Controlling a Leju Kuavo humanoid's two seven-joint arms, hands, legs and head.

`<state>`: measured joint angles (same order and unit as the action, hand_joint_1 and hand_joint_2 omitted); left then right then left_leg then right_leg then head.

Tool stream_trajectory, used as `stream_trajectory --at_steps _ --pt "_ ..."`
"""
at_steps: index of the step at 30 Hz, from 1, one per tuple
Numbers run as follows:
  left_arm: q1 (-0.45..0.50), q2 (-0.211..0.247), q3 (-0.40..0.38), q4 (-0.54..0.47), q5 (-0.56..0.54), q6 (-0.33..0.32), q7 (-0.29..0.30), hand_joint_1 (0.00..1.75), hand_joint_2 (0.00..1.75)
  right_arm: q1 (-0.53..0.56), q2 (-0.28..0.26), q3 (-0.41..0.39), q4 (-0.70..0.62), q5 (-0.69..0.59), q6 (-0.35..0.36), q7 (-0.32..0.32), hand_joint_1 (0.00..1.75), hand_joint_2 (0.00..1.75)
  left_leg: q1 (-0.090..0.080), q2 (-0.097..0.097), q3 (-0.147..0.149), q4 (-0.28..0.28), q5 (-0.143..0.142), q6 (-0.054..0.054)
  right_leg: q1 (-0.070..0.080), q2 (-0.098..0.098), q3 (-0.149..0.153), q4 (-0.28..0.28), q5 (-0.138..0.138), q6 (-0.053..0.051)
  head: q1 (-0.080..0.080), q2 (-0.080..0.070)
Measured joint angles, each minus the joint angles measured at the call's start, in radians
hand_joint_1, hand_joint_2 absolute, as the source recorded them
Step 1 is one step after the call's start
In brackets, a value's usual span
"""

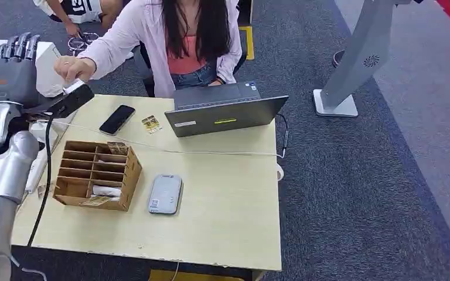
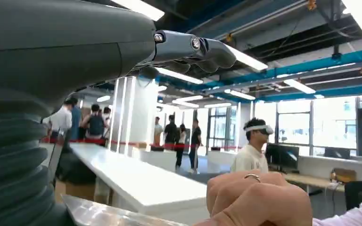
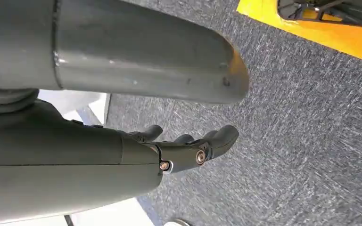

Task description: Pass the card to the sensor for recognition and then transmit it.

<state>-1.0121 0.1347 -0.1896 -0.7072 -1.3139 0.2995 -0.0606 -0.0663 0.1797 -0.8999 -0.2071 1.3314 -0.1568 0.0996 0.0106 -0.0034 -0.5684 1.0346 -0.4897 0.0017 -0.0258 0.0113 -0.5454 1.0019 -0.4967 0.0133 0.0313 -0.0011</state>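
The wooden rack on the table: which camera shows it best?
The head view: the rack sits whole on the table, compartments open, left of the grey sensor. The left wrist view looks out across the room past the left hand; the right wrist view faces carpet.

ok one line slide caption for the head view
Raised left hand beside a person's hand at the black wrist camera over a pale wooden table.

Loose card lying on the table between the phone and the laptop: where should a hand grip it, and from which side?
The card lies flat on the table, so there is probably nothing to grip from above. Likely best to pinch one edge, coming from the near side, where bare tabletop lies; the phone and laptop flank its other sides.
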Motion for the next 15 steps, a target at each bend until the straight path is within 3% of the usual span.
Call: stream_trajectory --at_steps 1,2,10,15 --pt "-0.020 0.005 -0.010 0.021 -0.022 0.007 0.011 0.00 1.75 0.000 0.000 0.003 0.000 0.004 0.002 0.000 0.00 0.00 0.000 0.000 0.000 0.000 0.000 0.000 0.000 0.000 0.000 0.000 0.000 0.000 0.000 0.000" --pt "-0.036 0.008 -0.018 0.036 -0.043 0.014 0.020 1.75 1.75 -0.001 0.000 0.003 0.000 0.010 0.005 0.000 0.00 0.00 0.000 0.000 0.000 0.000 0.000 0.000 0.000 0.000 0.000 0.000 0.000 0.000 0.000 0.000" --pt "-0.172 0.040 -0.083 0.179 -0.201 0.066 0.082 1.75 1.75 -0.002 0.000 0.018 0.000 0.044 0.014 -0.005 0.00 0.00 0.000 0.000 0.000 0.000 0.000 -0.001 0.000 0.000 0.000 0.000 0.000 0.000 0.000 0.000" --pt "-0.199 0.048 -0.094 0.219 -0.203 0.078 0.081 1.75 1.75 -0.003 0.000 0.019 0.001 0.050 0.014 -0.008 0.00 0.00 0.000 0.000 -0.001 0.000 0.000 -0.001 0.000 0.000 0.000 0.000 0.000 0.000 0.000 0.000"
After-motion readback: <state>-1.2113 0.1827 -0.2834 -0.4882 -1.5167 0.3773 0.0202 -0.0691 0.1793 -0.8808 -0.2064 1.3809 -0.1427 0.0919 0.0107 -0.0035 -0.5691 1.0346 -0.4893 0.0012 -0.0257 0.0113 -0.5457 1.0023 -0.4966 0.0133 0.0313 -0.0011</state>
